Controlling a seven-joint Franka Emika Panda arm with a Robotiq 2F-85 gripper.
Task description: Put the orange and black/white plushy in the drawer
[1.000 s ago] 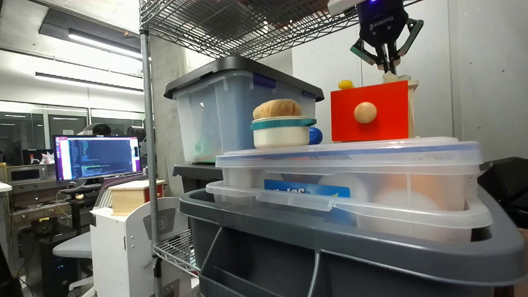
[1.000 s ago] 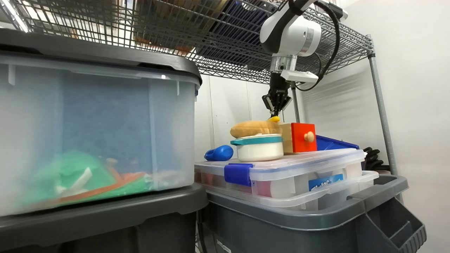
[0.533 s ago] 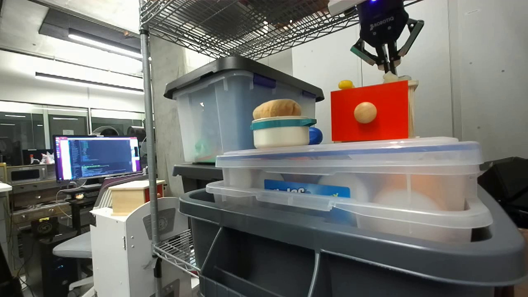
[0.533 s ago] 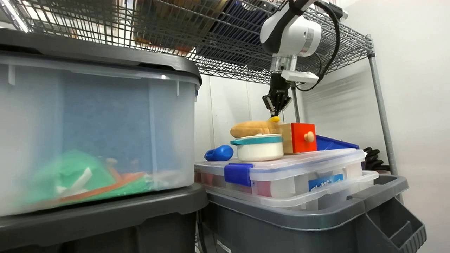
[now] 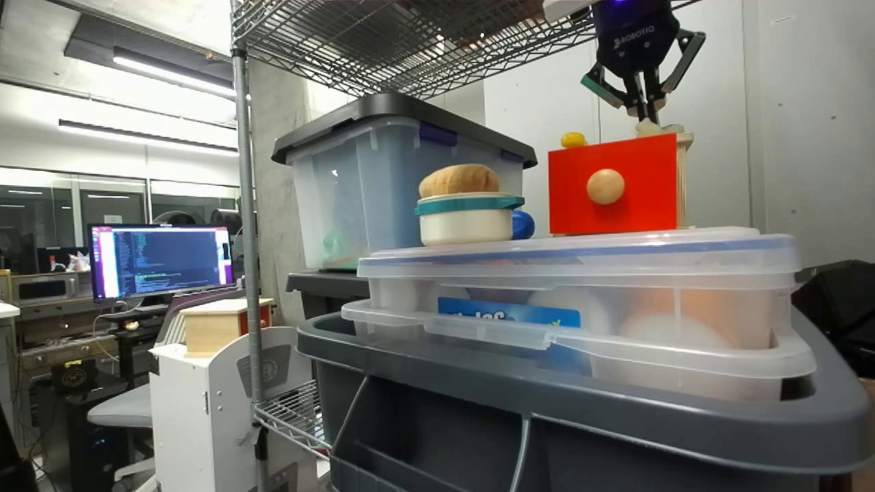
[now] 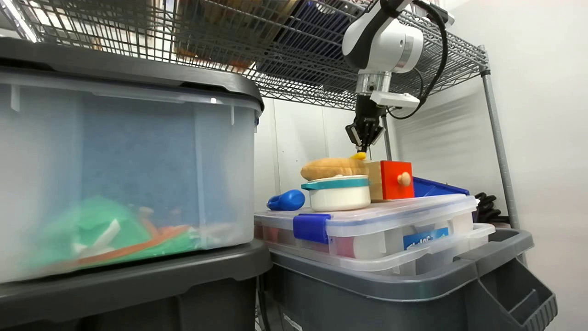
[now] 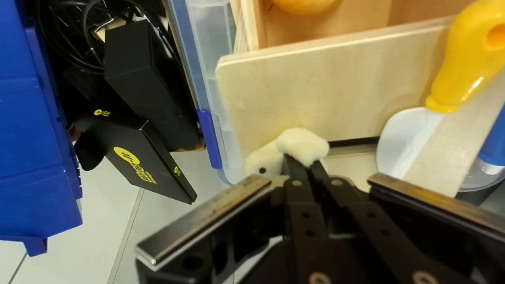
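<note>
Orange toy (image 7: 307,4) sits inside pulled-out drawer (image 5: 642,188), likely as asked | claw (image 7: 305,165) closed tight, pinching cream plush (image 7: 294,144) | probably to lift it in next

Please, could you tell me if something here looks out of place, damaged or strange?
Two things look odd. A yellow-handled spatula lies over the red-fronted wooden box, which seems strange for a kitchen tool. A tan, bread-like item sits on the lidded white pot rather than inside. I see nothing spilled or damaged.
</note>
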